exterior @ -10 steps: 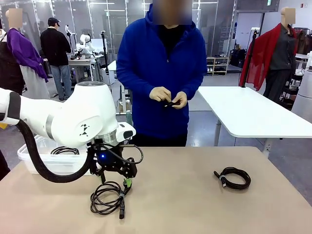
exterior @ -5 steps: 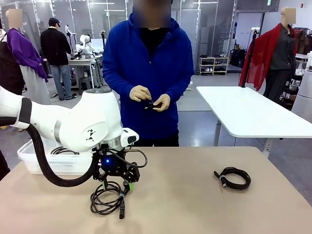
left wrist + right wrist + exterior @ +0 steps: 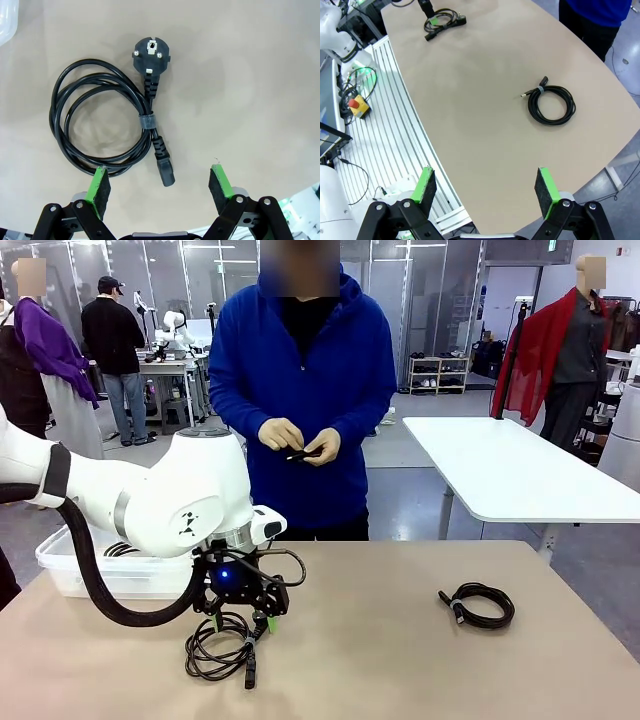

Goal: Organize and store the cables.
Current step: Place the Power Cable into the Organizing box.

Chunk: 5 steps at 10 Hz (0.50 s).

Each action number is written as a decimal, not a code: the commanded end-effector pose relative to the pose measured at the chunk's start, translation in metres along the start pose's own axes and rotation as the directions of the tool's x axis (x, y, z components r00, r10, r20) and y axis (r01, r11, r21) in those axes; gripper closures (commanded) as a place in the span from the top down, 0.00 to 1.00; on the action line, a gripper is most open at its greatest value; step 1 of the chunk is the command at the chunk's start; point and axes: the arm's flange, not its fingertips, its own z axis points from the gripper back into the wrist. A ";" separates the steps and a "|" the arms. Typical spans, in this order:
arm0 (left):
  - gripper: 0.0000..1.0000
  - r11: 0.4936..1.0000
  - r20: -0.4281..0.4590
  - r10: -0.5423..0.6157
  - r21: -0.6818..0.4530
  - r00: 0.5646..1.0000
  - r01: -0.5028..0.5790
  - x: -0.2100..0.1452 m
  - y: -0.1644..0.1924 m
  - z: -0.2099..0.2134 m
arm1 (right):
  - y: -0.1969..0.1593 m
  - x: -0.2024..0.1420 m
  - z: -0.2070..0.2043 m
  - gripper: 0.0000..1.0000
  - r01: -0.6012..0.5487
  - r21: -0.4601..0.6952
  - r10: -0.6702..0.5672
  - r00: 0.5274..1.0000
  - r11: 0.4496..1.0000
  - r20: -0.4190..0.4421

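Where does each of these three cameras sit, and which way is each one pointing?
Front view: fixed on the robot's side, facing across the table at the person; the left arm and left pincer show.
Left wrist view: on the left wrist, looking straight down at the power cable; that pincer's open jaws show below.
Right wrist view: on the right wrist, held high, looking down at the slim cable; the open right pincer shows.
Shared: front and right wrist views both show both cables.

I work in an open robotics lab: beige worktable, red emergency-stop button wired beside it, white bench and glass partitions behind.
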 end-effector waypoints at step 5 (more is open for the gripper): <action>1.00 0.999 0.052 0.042 0.004 0.998 -0.042 0.004 0.003 -0.012 | -0.001 0.000 0.000 1.00 -0.014 0.006 0.014 1.000 1.000 0.012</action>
